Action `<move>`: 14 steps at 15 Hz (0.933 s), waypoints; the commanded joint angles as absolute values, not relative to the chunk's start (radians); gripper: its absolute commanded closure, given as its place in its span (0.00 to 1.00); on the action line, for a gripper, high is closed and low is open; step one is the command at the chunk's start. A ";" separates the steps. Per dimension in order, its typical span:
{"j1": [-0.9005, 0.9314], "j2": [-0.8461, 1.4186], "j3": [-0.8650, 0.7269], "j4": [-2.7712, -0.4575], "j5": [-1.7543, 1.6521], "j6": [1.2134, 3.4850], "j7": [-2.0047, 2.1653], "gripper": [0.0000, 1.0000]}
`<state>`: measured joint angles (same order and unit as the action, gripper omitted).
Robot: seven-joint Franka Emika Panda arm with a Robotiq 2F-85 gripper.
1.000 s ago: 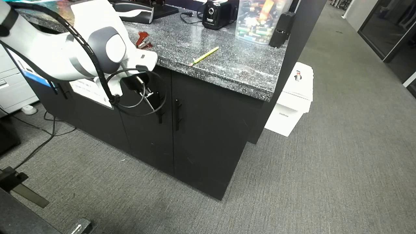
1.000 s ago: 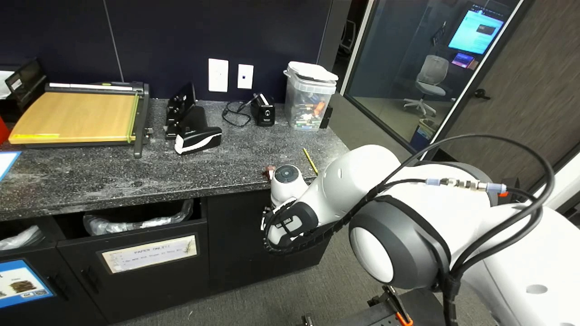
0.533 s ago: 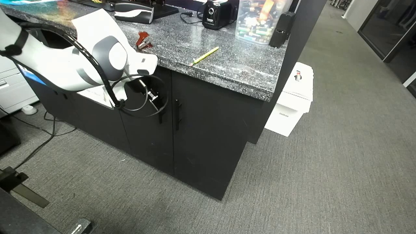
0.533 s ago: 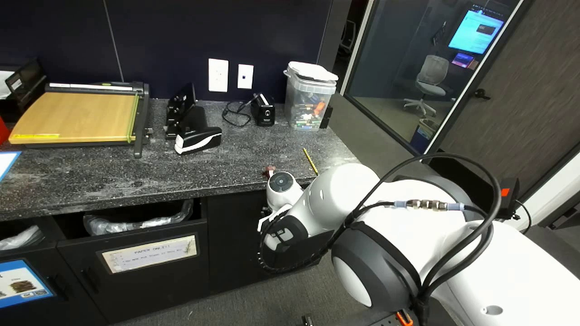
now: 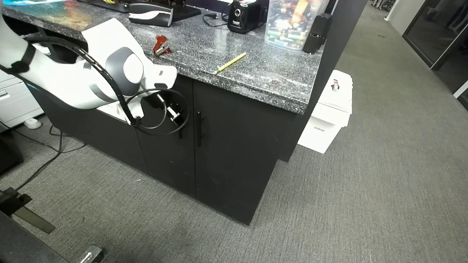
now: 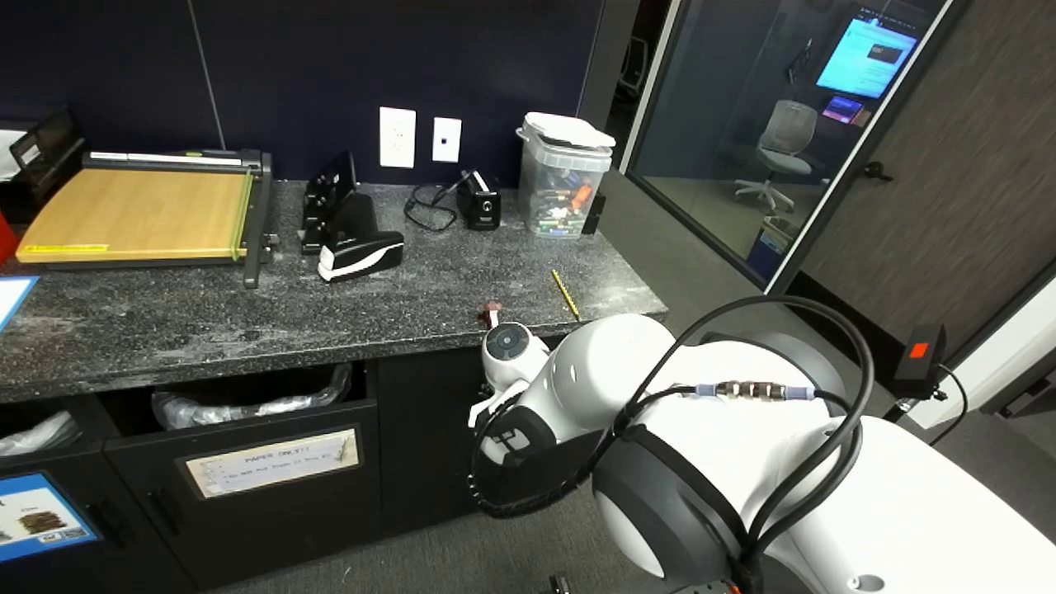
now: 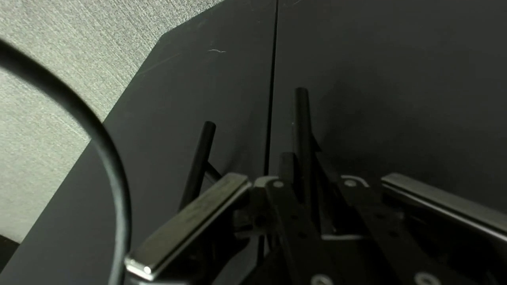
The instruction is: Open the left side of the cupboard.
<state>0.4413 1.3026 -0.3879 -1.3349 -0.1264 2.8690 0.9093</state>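
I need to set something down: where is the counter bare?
Bare counter lies between the paper cutter and front edge, and between the sharpener and pencil. Crowded: the back, from cutter to tub, and the edge by the red staple remover, where the arm sits close.

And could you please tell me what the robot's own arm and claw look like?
The arm has rounded, smooth white links with dark grey joint bands. Black cables run along it, and one carries a blue-ended silver connector. The claw is a mostly black linkage with straight silver bars and round metallic screw heads. I can read no markings on either.
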 commanded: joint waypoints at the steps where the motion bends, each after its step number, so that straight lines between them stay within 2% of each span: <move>1: 0.473 1.314 -0.429 -1.334 -0.116 2.884 0.928 0.96; 4: 0.464 1.226 -0.373 -1.438 -0.136 2.761 0.834 0.96; 6: 0.492 1.215 -0.393 -1.497 -0.134 2.784 0.865 0.96; 11: 0.670 1.241 -0.514 -1.581 -0.117 2.792 1.097 0.96; 14: 0.803 1.240 -0.567 -1.620 -0.115 2.712 1.277 0.96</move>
<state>0.6437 1.2554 -0.5108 -1.5302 -0.1214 2.8516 1.1692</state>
